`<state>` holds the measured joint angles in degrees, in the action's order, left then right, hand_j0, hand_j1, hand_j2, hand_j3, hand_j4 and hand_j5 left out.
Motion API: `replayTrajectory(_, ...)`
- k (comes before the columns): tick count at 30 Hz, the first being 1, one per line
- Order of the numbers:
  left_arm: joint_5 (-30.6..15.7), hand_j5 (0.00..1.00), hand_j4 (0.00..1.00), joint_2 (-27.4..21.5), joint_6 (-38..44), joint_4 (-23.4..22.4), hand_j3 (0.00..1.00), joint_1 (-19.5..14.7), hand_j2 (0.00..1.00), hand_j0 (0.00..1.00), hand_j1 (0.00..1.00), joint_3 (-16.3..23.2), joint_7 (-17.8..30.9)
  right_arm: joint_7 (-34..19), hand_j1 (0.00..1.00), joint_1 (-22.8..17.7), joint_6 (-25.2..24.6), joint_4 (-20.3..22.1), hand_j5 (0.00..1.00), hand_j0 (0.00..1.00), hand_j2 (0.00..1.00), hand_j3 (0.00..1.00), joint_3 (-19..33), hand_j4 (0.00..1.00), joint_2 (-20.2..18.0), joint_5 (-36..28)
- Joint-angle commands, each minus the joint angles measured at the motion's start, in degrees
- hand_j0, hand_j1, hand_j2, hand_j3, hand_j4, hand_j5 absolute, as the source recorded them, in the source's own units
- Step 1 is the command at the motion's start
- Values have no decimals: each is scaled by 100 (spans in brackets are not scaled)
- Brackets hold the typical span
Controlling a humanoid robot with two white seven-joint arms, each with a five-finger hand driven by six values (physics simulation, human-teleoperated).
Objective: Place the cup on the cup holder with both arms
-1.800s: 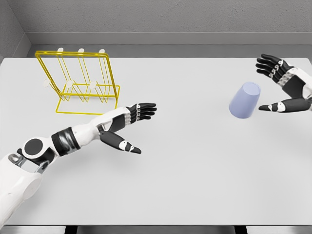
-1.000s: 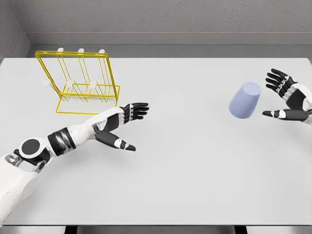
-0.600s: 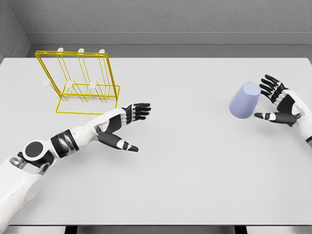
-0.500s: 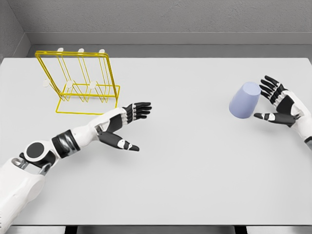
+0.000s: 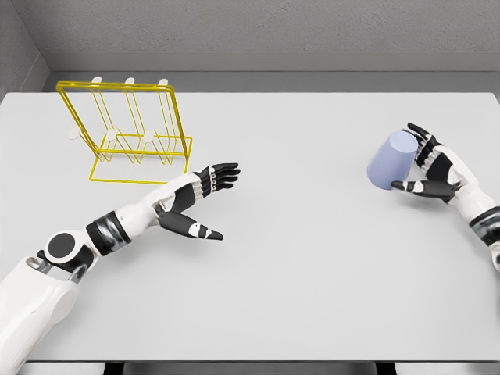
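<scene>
Pale blue cup (image 5: 391, 161) sits upside down on the right side of the desk (image 5: 312, 266), wide mouth down, slightly tilted in view, closed base up. Right hand (image 5: 432, 168) is right beside it on the cup's right: fingers (image 5: 419, 137) spread and curved around the upper right edge, thumb (image 5: 412, 187) reaching under toward the lower right of the cup. Fingers look touching or nearly touching the cup wall; can't confirm contact, and they are not wrapped tight, so the hand reads as open, cupped at the cup. Right arm enters from the right edge, white forearm with dark wrist.

Yellow wire cup holder (image 5: 125, 133) stands upright at the far left of the desk, well apart from the cup, rectangular frame with three white-tipped pegs on top and more pegs lower down, flat wire base on the desk.

Left hand (image 5: 200, 195) hovers over the desk left of centre, near the holder's front right corner but not touching it. Palm sideways, fingers extended toward the right, thumb pointing down-right, holding nothing. Left arm comes in from the lower left, white with black joint bands.

Desk is plain light grey, smooth. Behind it a grey textured wall, with a darker strip along the desk's far edge.
</scene>
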<state>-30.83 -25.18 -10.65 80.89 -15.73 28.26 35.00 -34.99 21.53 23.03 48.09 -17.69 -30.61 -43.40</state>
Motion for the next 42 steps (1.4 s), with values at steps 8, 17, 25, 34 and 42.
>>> replayTrajectory(8, -38, 100, 100, 5, 19, -47, 100, 0, 100, 100, 100, -5, 0, -1, 100, 53, -1, -54, 100, 100, 100, 100, -33, 100, 117, 59)
replayTrajectory(17, -38, 100, 100, 22, 19, -108, 100, 0, 100, 100, 100, -5, 0, -1, 100, 88, -9, -63, 100, 100, 100, 100, -42, 100, 231, 121)
replayTrajectory(25, -29, 100, 100, 93, 19, -135, 100, -18, 100, 100, 100, -5, 0, -1, 97, 176, -27, -204, 97, 97, 97, 97, -59, 97, 302, 165)
replayTrajectory(34, -29, 100, 100, 154, 1, -205, 100, -35, 100, 100, 100, -5, 0, -1, 70, 211, -27, -344, 70, 70, 70, 70, -51, 70, 346, 165)
replayTrajectory(42, 191, 100, 100, 321, -25, -161, 100, -35, 100, 100, 100, 4, 0, -1, 70, 334, 8, -309, 70, 70, 70, 70, -15, 70, 319, 165)
